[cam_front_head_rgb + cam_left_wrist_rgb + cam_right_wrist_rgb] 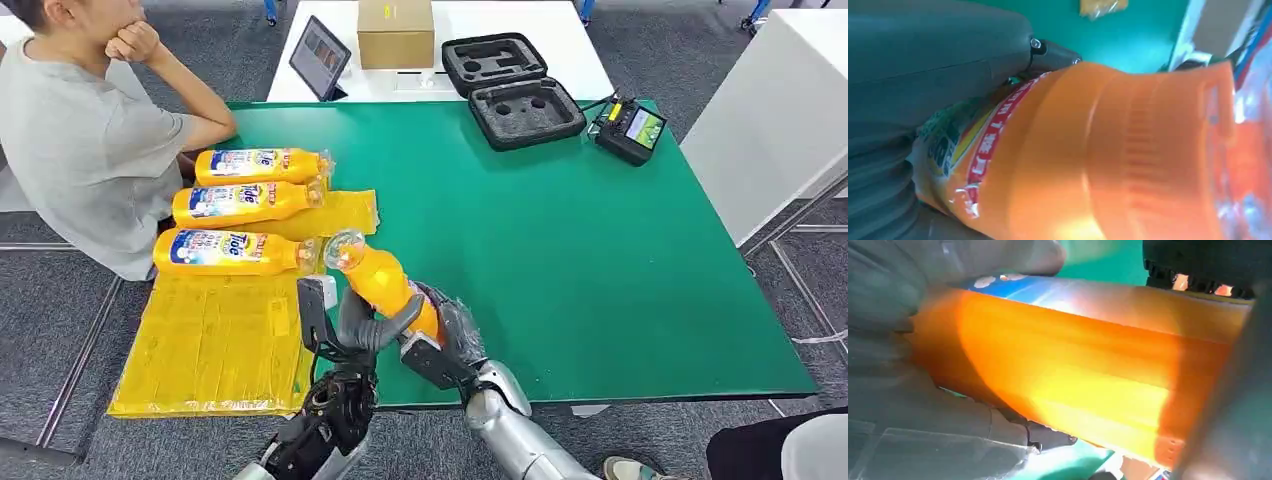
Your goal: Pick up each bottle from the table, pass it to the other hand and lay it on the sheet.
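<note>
Four orange bottles: three lying on the yellow sheet [215, 340], one held over the green table [560, 260]

The three bottles on the sheet [245, 205] read "Tide". The left hand [350, 325] and right hand [445, 335] both wrap fingers round the fourth bottle [380, 280], cap tilted toward the sheet; its blurred label looks red and blue
</note>
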{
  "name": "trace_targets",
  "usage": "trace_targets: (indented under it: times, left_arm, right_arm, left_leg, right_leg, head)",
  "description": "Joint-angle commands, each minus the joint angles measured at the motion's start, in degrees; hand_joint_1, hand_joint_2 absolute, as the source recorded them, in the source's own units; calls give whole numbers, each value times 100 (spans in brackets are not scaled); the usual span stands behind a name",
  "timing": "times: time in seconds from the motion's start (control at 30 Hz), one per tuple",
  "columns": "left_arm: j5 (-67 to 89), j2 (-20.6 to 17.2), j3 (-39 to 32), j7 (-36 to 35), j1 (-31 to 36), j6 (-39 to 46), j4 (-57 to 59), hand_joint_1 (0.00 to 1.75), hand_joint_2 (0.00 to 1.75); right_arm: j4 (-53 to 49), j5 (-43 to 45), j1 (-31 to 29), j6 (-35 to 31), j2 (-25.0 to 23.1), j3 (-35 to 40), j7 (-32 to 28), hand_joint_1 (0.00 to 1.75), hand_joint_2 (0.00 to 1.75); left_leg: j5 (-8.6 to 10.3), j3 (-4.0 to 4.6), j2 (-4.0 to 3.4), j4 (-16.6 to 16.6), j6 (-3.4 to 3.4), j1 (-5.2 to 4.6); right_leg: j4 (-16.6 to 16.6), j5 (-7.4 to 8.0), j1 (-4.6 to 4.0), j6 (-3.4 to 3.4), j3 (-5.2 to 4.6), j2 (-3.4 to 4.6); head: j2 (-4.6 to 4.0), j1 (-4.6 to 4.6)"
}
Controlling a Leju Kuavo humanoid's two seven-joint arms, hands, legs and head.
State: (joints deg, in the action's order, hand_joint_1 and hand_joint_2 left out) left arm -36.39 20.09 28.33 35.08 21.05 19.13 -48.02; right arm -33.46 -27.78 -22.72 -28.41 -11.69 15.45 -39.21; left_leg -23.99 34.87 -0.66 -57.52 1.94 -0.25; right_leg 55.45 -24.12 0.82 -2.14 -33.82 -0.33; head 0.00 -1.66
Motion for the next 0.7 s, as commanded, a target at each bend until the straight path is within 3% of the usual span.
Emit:
trace_targets:
  times: [0.03,0.07,0.17,0.3,0.5,0.7]
  left_arm:
    - [-144,-126,399,-58,183,-301,135,175,175]
    - [-144,-126,399,-58,183,-301,135,175,175]
    - [742,-618,582,312,139,191,-599,175,175]
    - [1748,-980,267,492,32,793,-1172,175,175]
    - [1733,-1040,-196,435,-243,416,-1632,175,175]
    - [2562,-1110,-456,492,-243,1015,-2076,175,175]
  right_arm:
    - [303,-35,-224,-125,-31,392,48,0,175]
    - [303,-35,-224,-125,-31,392,48,0,175]
    - [245,297,-139,167,-47,254,-67,0,175]
    - [166,485,-66,289,-46,181,-79,0,175]
    - [-87,783,128,457,38,194,-79,0,175]
    - [-79,988,175,461,52,217,-79,0,175]
  left_leg:
    - [-6,-13,-2,2,-8,3]
    - [-8,-16,-3,2,-9,4]
    - [-7,-13,1,0,-10,5]
    - [-9,-22,-13,3,-15,7]
    - [-3,-12,-5,5,-9,5]
    - [-4,-8,-2,2,-11,6]
  right_leg:
    - [-2,-4,-3,7,12,7]
    - [-3,-6,-3,8,15,8]
    - [-1,-6,-4,7,12,4]
    - [-2,-4,-7,12,18,20]
    - [-3,-2,-4,6,9,9]
    - [0,-4,-5,7,7,6]
  head:
    - [0,-2]
    - [0,-2]
    - [0,0]
    - [0,0]
    - [0,-2]
    - [0,0]
